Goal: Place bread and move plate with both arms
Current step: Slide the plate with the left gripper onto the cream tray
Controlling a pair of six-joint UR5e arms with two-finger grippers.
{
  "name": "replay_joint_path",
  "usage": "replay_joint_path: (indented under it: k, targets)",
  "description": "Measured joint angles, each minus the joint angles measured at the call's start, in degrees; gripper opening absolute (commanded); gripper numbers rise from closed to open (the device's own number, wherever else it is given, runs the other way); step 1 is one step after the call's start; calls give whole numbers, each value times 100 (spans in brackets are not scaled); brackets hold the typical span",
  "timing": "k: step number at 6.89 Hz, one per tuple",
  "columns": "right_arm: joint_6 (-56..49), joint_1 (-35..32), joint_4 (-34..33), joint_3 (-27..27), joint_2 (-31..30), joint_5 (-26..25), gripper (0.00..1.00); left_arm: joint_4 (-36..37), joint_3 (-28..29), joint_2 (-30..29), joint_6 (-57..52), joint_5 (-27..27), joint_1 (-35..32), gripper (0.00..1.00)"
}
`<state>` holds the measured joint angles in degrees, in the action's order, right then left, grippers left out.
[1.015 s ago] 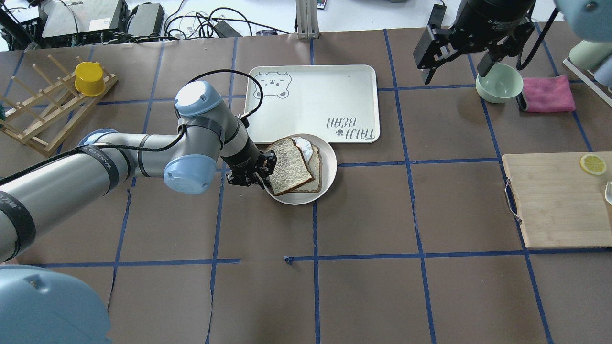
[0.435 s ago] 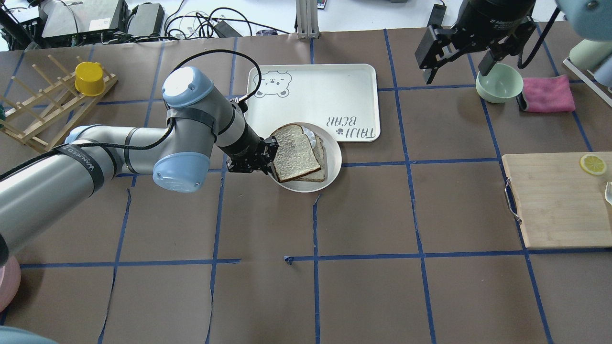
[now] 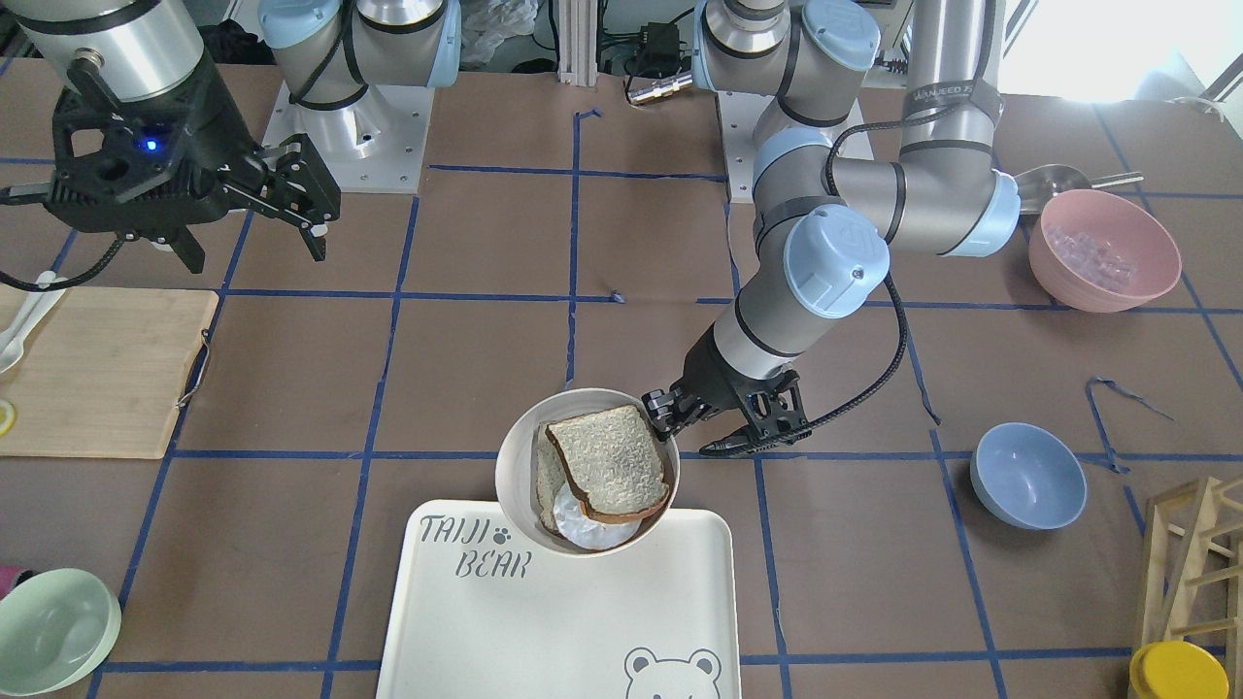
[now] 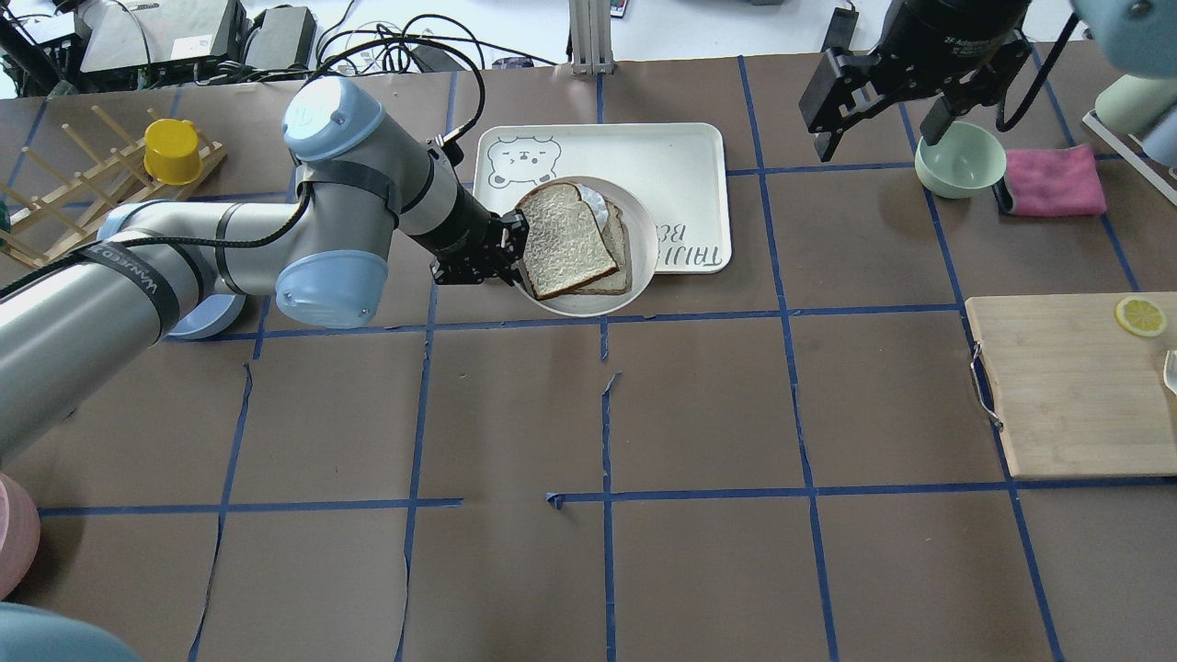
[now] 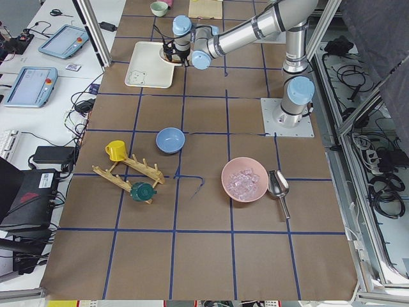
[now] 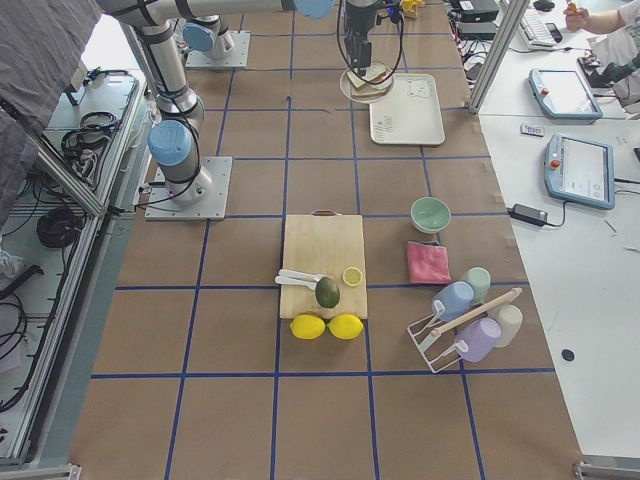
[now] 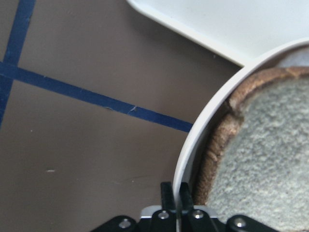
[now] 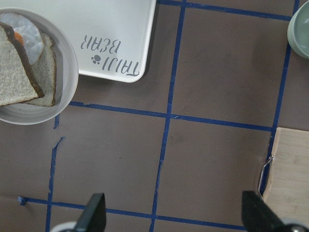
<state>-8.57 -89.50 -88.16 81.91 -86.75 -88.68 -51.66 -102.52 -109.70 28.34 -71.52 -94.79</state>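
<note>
Well, the left gripper (image 4: 508, 250) pinches the plate (image 4: 644, 267), bread (image 4: 565, 241) inside, half over the TAIJI BEAR tray (image 4: 671, 156). Plate-moving step, I'd say; next, lower it gently. The right gripper (image 4: 878, 124) hangs open, far from the tray.

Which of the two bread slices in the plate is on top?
The thick bread with the dark brown crust is on top; the other brown-crusted slice peeks out from under it.

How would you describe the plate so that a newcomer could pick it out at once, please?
In the overhead view, find the rectangular TAIJI BEAR tray at the table's far side. The plate is the round cream-white dish overlapping its near edge, pinched by the left gripper; it alone holds bread.
</note>
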Motion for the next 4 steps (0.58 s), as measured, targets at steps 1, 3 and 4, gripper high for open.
replay_joint_path:
  k: [1, 3, 4]
  targets:
    - [-14, 4, 1, 0, 6, 3, 100, 4, 376, -298, 77, 36, 16, 0]
    - [-37, 8, 1, 0, 11, -1, 100, 10, 1231, -1066, 287, 114, 31, 0]
    - [-34, 6, 1, 0, 8, 19, 100, 13, 1565, -1390, 402, 122, 35, 0]
